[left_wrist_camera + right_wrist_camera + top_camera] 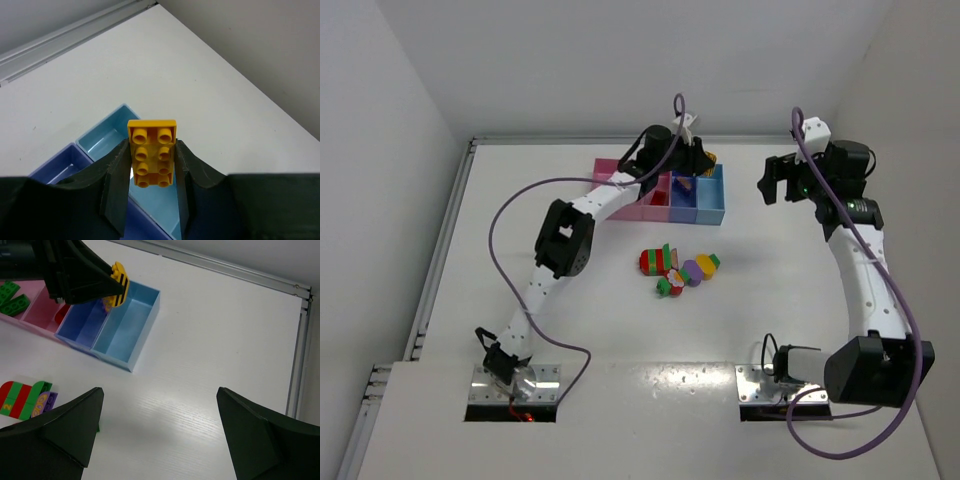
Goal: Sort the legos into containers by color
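My left gripper [704, 160] is shut on a yellow lego [152, 152] and holds it above the light blue bin [106, 136], at the right end of the containers [665, 207]. The right wrist view shows the same yellow lego [120, 285] over the light blue bin [125, 327]. A pile of legos [677, 267] lies on the table in front of the bins, with a red and green striped stack [21, 398]. My right gripper [772, 181] is open and empty, in the air right of the bins; in its wrist view [160, 390] only bare table shows between its fingers.
Green bricks [11, 297] lie in the wide pink bin and a red piece [62, 315] in the narrow pink bin. The purple-blue bin [82, 322] holds a small piece. A metal rail [300, 340] edges the table, with white walls behind and to the right.
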